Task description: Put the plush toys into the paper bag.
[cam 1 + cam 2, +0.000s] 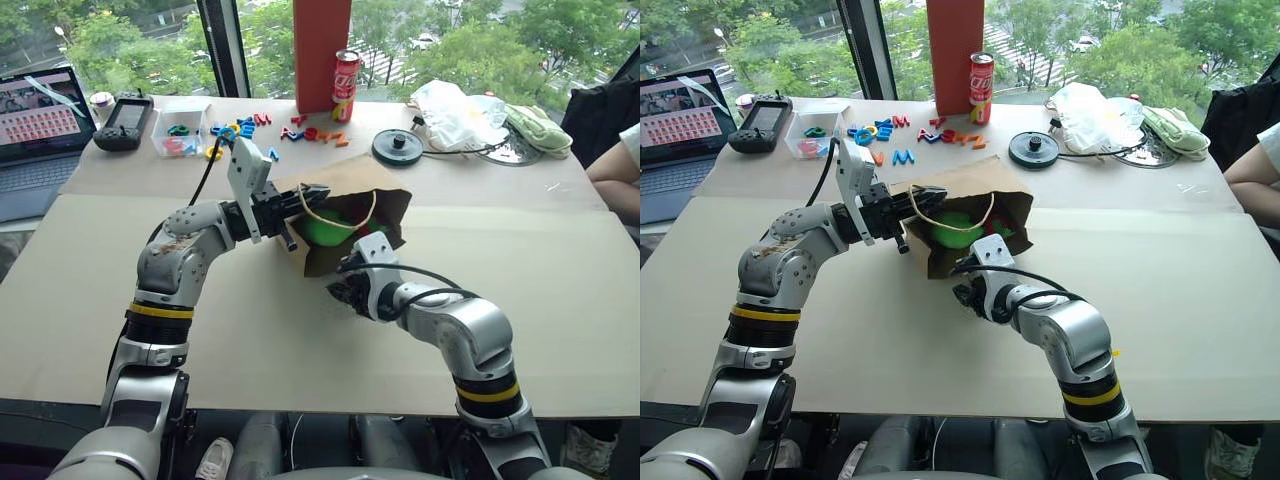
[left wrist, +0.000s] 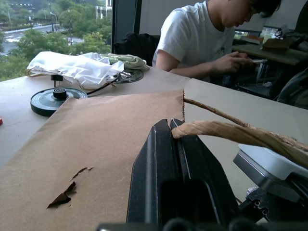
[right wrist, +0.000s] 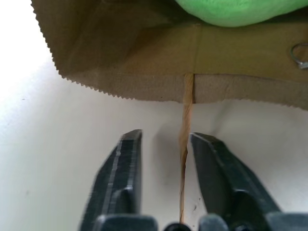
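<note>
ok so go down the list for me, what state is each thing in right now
paper bag: on its side, mouth open, torn
green plush toy: inside bag
red plush toy: inside bag
left gripper: shut on upper cord handle
right gripper: jaws apart around lower cord handle
cola can: upright
laptop: on

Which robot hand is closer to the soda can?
Left. The left end effector holds the bag's handle at its top edge, on the side toward the can. The right end effector sits at the bag's near edge, farther from it.
</note>
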